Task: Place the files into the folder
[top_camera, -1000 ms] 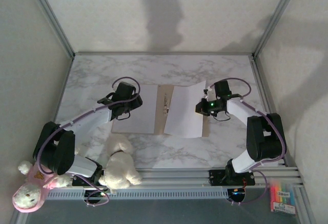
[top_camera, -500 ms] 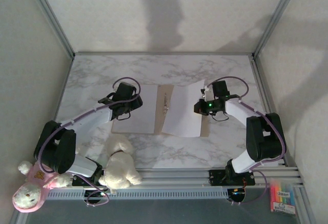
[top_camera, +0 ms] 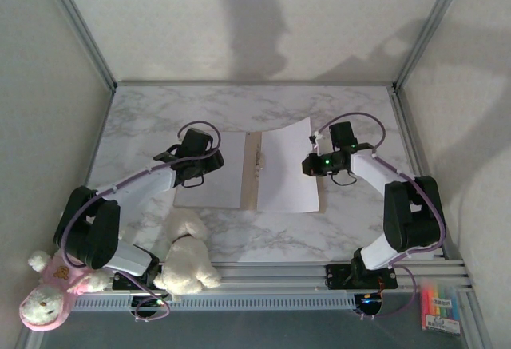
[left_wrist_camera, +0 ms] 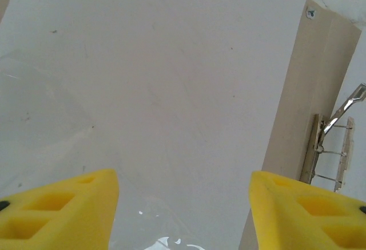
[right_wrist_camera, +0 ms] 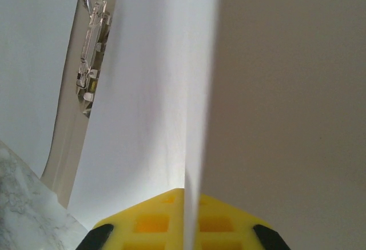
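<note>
Folder [top_camera: 250, 177] lies open at the counter's [top_camera: 160, 117] centre. Right gripper [right_wrist_camera: 186, 218] pinches the right file [top_camera: 287, 177] at its three-o'clock edge. Left gripper [left_wrist_camera: 182, 204], spread, sits over the left file [left_wrist_camera: 171, 78].

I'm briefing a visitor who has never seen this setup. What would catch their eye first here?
An open tan folder lies mid-table. The right claw pinches the right sheet by its outer edge, far corner curling up, while the left claw hangs open over the left sheet. Plush toys sit near-left.
</note>
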